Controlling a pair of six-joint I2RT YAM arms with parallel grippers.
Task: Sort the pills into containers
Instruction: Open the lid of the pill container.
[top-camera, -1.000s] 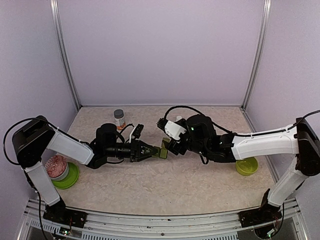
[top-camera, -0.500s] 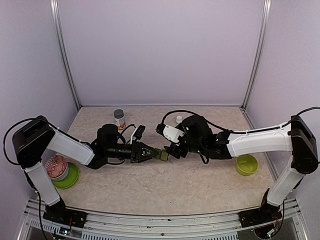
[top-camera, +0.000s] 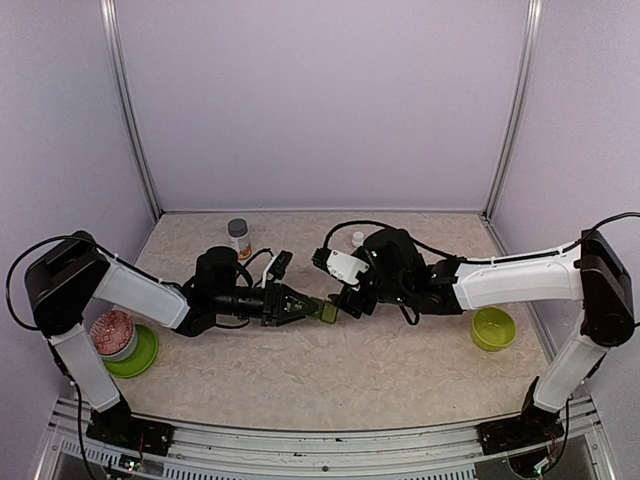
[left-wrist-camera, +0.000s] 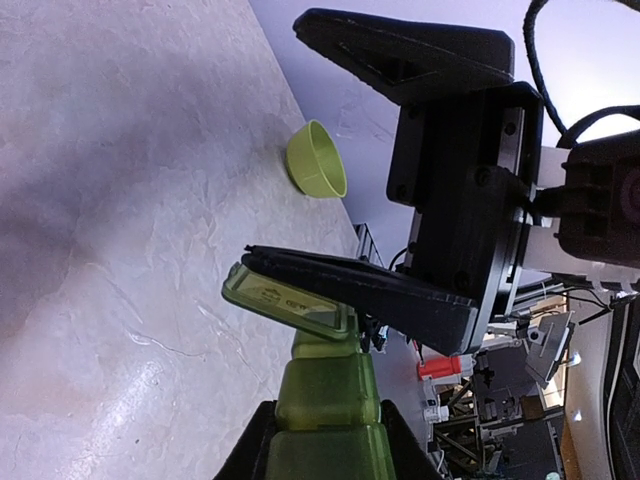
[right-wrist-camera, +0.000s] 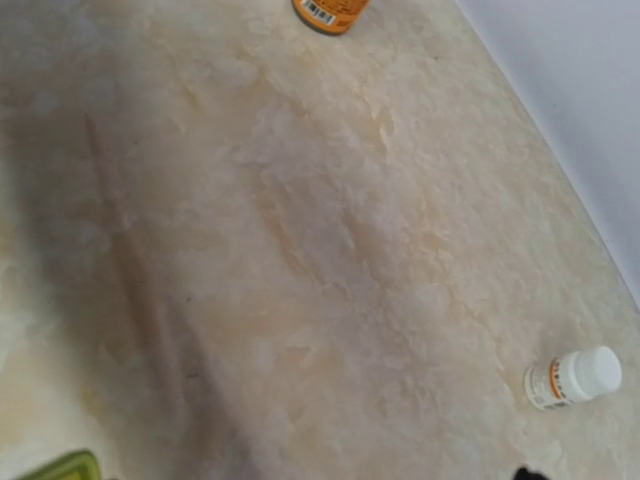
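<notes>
Pill box: the olive-green pill box (top-camera: 325, 311) is lifted off the worktop (top-camera: 330, 380) at its middle, between the two arms. It appears as a short strip of joined compartments.
Left pincer: the left pincer (top-camera: 308, 308) is pressed together on the near end of the strip. The box juts out at its 3 o'clock in the overhead view.
Long axis: the strip runs from 9 to 3 o'clock, along the line of the left arm. Its free end points at the right arm.
End lid: the end lid (left-wrist-camera: 290, 300) of the free compartment stands flipped open, tilted back off the strip.
Right pincer: the right pincer (left-wrist-camera: 270, 135) is spread wide with nothing between its fingers. The box lies at about its 8 o'clock in the overhead view, just beside it.
Contact: in the left wrist view the lower finger (left-wrist-camera: 370, 295) lies along the open lid, seemingly touching it. I cannot tell this for certain.
Nearer arm: the right arm is the free one and the one at the open compartment, while the left only presents the box.
Pill sources: an orange pill bottle (top-camera: 238, 238) and a white bottle (top-camera: 357, 239) stand toward 12 o'clock, well apart from the box.
Judgement: the next move likely turns on that open end facing 3 o'clock, so any work on the lid or compartment falls to the right pincer.
</notes>
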